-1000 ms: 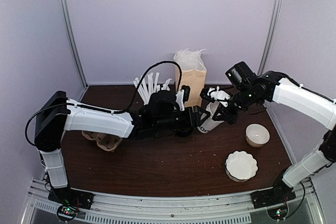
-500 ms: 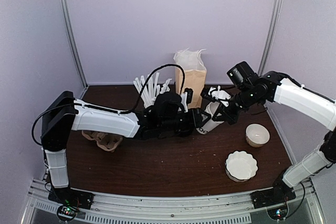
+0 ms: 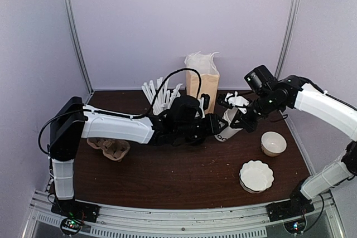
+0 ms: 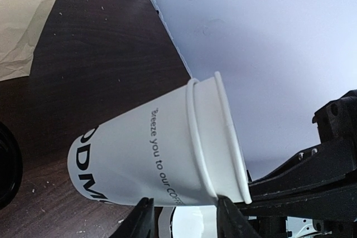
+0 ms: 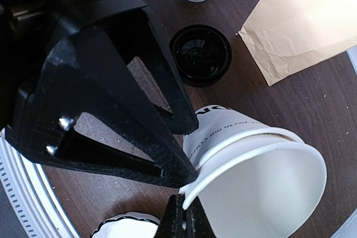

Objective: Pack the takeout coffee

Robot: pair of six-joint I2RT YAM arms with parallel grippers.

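Over the dark table [image 3: 167,176] by the bag [image 3: 203,87], pinches the tilted cup [image 4: 156,160] at its rim with the right gripper [image 5: 184,196], left gripper [image 4: 184,221] parted just under it, lid [image 5: 199,54] off nearby; risks denting or losing the rim if squeezed off-centre.

The top external camera sits high behind the arm bases and looks down over the whole table [image 3: 167,182]. The left wrist camera looks low along the left gripper [image 4: 185,218], close under the tilted white cup [image 4: 167,154]. The right wrist camera looks steeply down past the right gripper [image 5: 181,215], equally close. All three share that cup and the paper bag [image 3: 203,85].
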